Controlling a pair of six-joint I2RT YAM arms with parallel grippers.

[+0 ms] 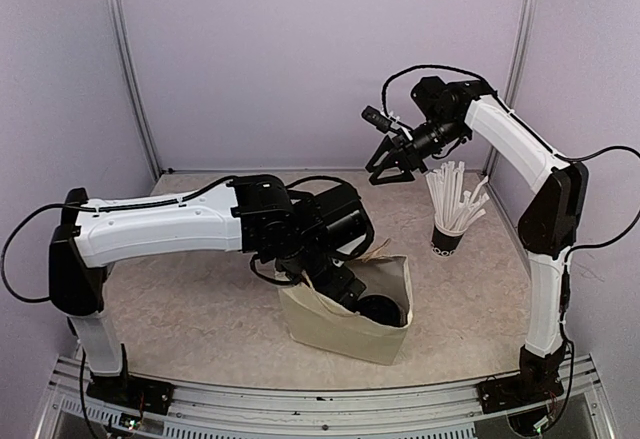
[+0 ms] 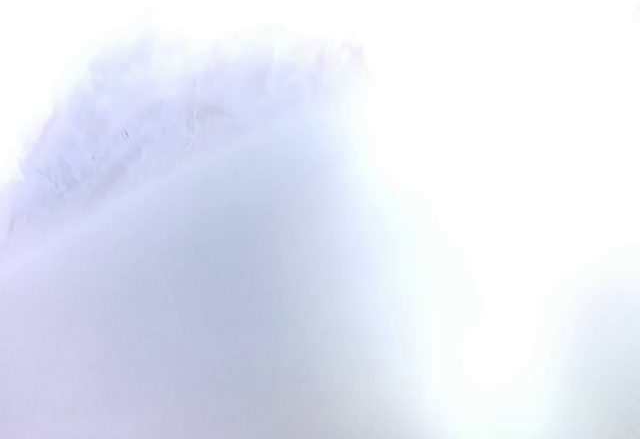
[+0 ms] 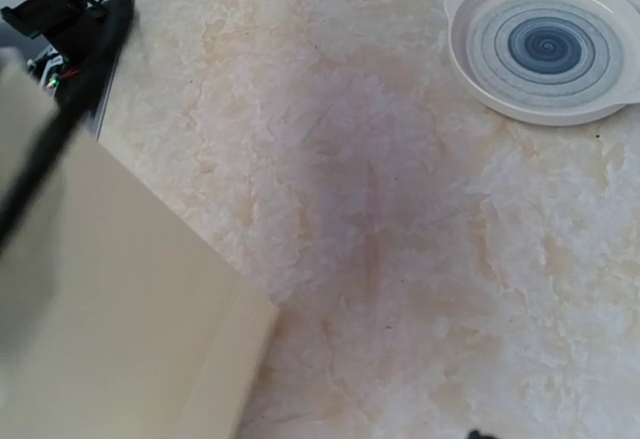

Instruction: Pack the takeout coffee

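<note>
On the counter (image 1: 180, 309), centre-front, a beige bag (image 1: 340, 337) stands upright with its mouth facing up; this orientation is judged to permit loading from above. A white plate (image 3: 475, 64) with a blue spiral lies apart from the bag and takes no part in packing. The straw cup (image 1: 446, 237) stands at the right, near the right arm, and is not to be packed. One takeout coffee cup (image 1: 381, 309) is judged to be the dark round form inside the bag, seen lid-up. The second cup is not visible in any view.

The left arm (image 1: 160, 224) lies nearly level across the counter and bends down at the wrist, placing the left gripper (image 1: 345, 287) inside the bag mouth, just beside the cup. Its aperture cannot be determined: the bag wall masks the fingers, and the left wrist view is fully overexposed. The right arm (image 1: 540, 179) is raised, elbow high. The right gripper (image 1: 396, 171) hangs well above the counter, partly open and empty, which is judged a standby pose clear of the bag.
</note>
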